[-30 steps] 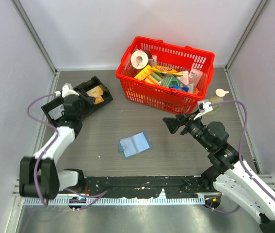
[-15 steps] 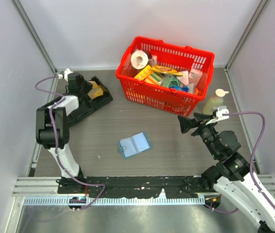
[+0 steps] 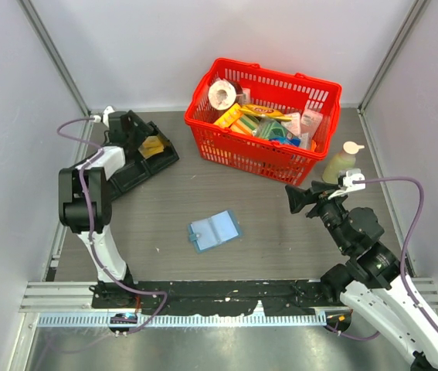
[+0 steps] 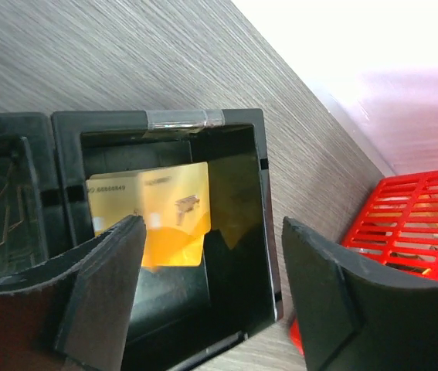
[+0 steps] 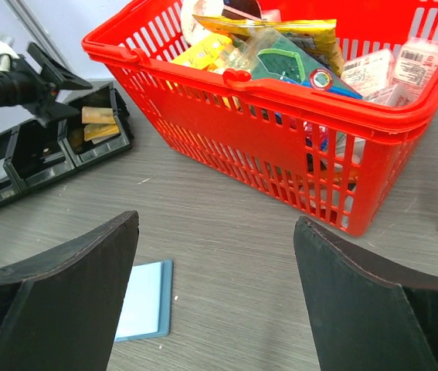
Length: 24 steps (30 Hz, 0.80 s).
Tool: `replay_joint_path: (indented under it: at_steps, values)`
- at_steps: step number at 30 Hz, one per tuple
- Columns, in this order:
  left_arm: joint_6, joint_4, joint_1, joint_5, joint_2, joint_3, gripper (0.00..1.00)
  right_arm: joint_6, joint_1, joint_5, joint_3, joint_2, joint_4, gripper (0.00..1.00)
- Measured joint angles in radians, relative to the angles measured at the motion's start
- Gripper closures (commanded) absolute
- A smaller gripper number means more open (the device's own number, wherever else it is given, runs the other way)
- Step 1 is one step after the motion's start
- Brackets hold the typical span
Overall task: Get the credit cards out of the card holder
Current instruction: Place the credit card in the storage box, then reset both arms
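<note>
From above, the card holder (image 3: 215, 230) lies spread open and flat on the worktop, roughly midway across and nearer the near edge than the far one, well apart from both arms. The left gripper (image 3: 130, 126) reaches to the far left corner, over a black tray (image 3: 126, 171) that sits aslant there, and an orange-tan card (image 3: 154, 145) shows in the tray's end compartment. A red basket (image 3: 261, 158) full of packaged goods stands at the far edge, right of centre, with a pale bottle (image 3: 343, 159) just beside it towards the right edge. The right gripper (image 3: 296, 199) hovers over bare worktop in front of the basket, its jaws apart. In the left wrist view the two fingers (image 4: 99, 297) stand well apart with nothing between them. Beyond them the orange-tan card (image 4: 161, 209) rests inside the tray's (image 4: 263, 232) end compartment, free of both fingers, with a corner of the red basket (image 4: 419, 220) at the right. In the right wrist view the fingers (image 5: 56, 301) are spread wide and hold nothing. One light blue corner of the card holder (image 5: 145, 300) shows low between them, the red basket (image 5: 280, 100) fills the upper part, and at far left the left gripper (image 5: 49, 85) hangs over the black tray (image 5: 41, 158), where orange-tan (image 5: 99, 124) shows in a compartment.
</note>
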Motion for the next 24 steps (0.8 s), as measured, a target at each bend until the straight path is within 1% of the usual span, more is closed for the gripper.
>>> replay_joint_path:
  at_steps: [2, 4, 7, 12, 17, 20, 24]
  values:
    - [0.022, -0.050, 0.001, -0.011, -0.039, 0.000, 0.14, -0.004, 0.000, 0.008, 0.013, 0.000, -0.020, 0.14]
    - [0.045, -0.100, 0.002, -0.019, -0.091, -0.002, 0.12, -0.013, 0.000, 0.024, 0.035, -0.002, -0.049, 0.15]
    - [0.079, -0.165, 0.002, -0.029, -0.203, -0.021, 0.00, -0.030, 0.000, 0.060, 0.075, -0.009, -0.097, 0.14]
    - [0.122, -0.281, 0.002, -0.048, -0.436, -0.076, 0.00, -0.053, 0.000, 0.149, 0.122, -0.047, -0.163, 0.12]
    - [0.158, -0.463, 0.003, -0.071, -0.694, -0.148, 0.00, -0.065, 0.000, 0.252, 0.125, -0.115, -0.206, 0.12]
    - [0.195, -0.564, 0.003, -0.084, -0.867, -0.226, 0.00, -0.079, 0.000, 0.305, 0.123, -0.174, -0.231, 0.12]
    - [0.253, -0.648, 0.003, -0.115, -1.157, -0.374, 0.00, -0.090, 0.000, 0.365, 0.105, -0.280, -0.243, 0.12]
